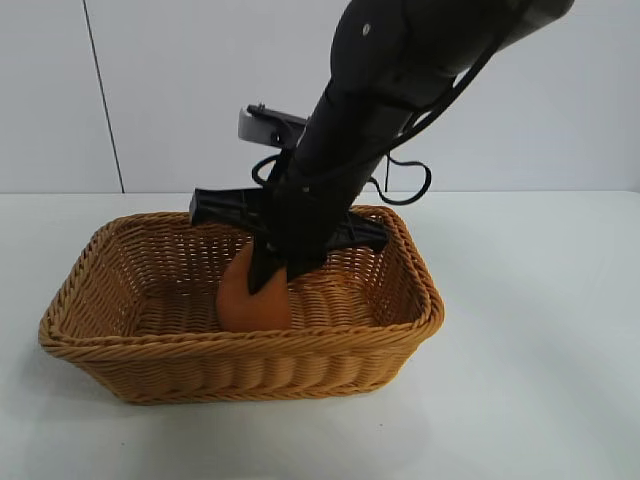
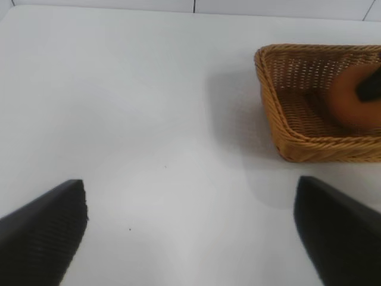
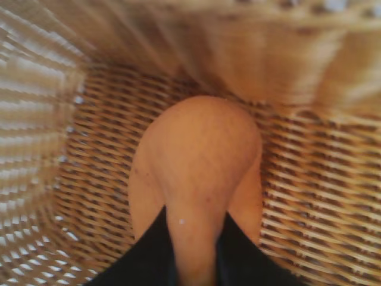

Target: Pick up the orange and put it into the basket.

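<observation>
The orange (image 1: 250, 298) sits low inside the wicker basket (image 1: 240, 345), near its middle. My right gripper (image 1: 270, 275) reaches down into the basket from above and is shut on the orange. In the right wrist view its two black fingertips pinch a squeezed ridge of the orange (image 3: 202, 149), with the gripper (image 3: 195, 217) over the woven basket floor (image 3: 309, 179). The front rim hides whether the fruit touches the floor. My left gripper (image 2: 190, 190) hangs open over bare table, well away from the basket (image 2: 280, 119) and the orange (image 2: 348, 101).
The basket stands on a white table (image 1: 530, 330) with a white panelled wall (image 1: 170, 90) behind it. The right arm and its cables cross above the basket's far rim.
</observation>
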